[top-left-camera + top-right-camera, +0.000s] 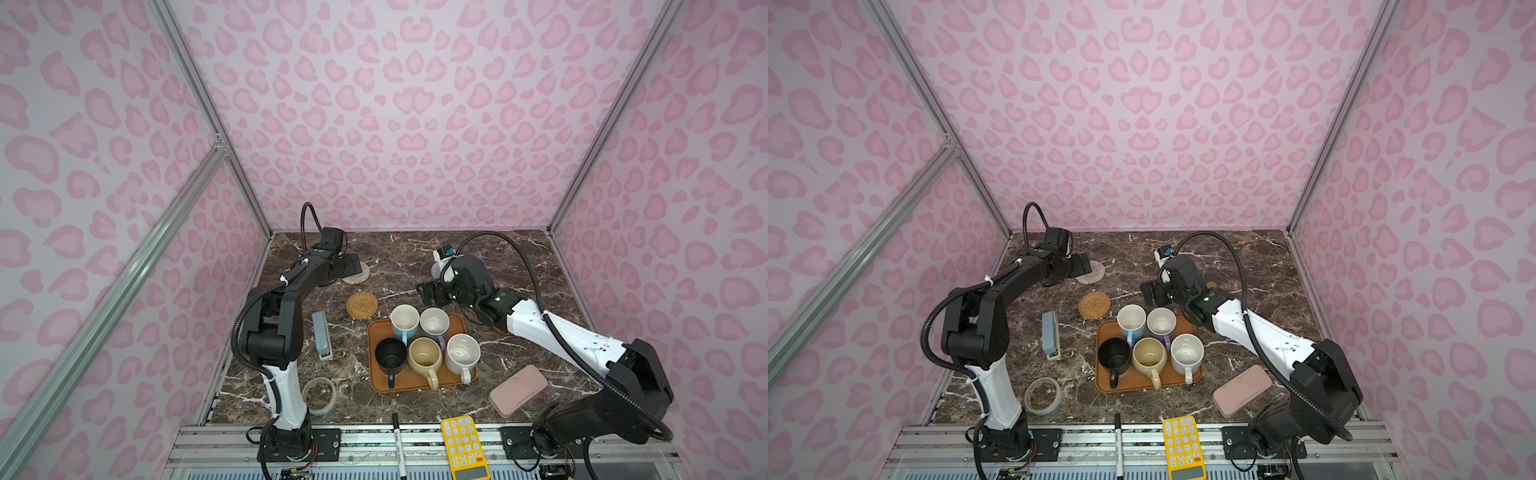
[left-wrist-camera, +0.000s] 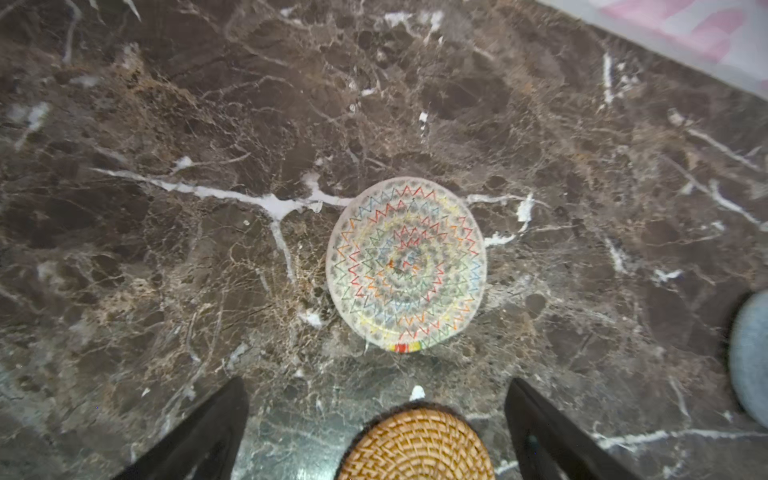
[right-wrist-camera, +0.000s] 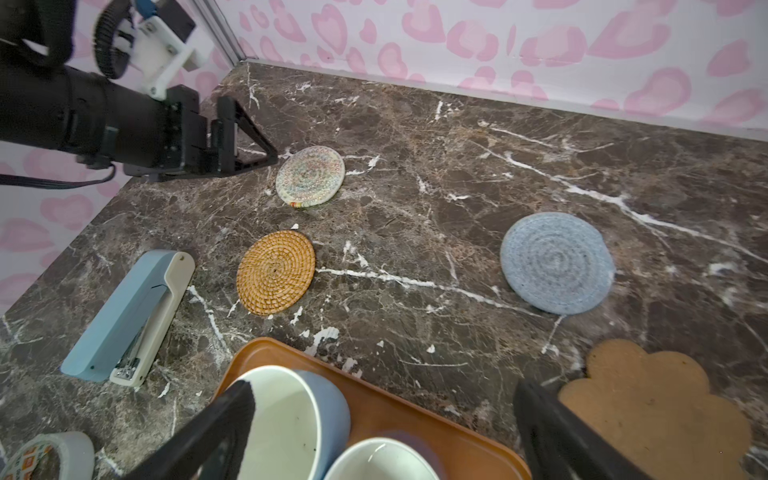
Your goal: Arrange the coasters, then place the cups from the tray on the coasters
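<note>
Five cups stand together on the tray [image 1: 415, 385]: light blue [image 1: 404, 322], lavender [image 1: 434, 323], black [image 1: 390, 355], cream-yellow [image 1: 424, 357] and white speckled [image 1: 462, 353]. Four coasters show on the marble table [image 3: 457, 174], all bare and apart: cream woven [image 3: 310, 176], orange-tan [image 3: 275, 272], grey-blue [image 3: 557, 262] and cork flower [image 3: 652, 411]. In both top views the right arm covers most of the last two. The left gripper [image 1: 353, 264] is spread wide and empty just beside the cream one. The right gripper [image 3: 384, 390], equally wide and empty, hangs over the tray's far edge by the lavender cup. Around them lie one stapler [image 1: 322, 336], one tape roll [image 1: 319, 395], one pink case [image 1: 517, 390], one marker [image 1: 398, 444] and one yellow calculator [image 1: 462, 449], whose key marks seem too small to read.
</note>
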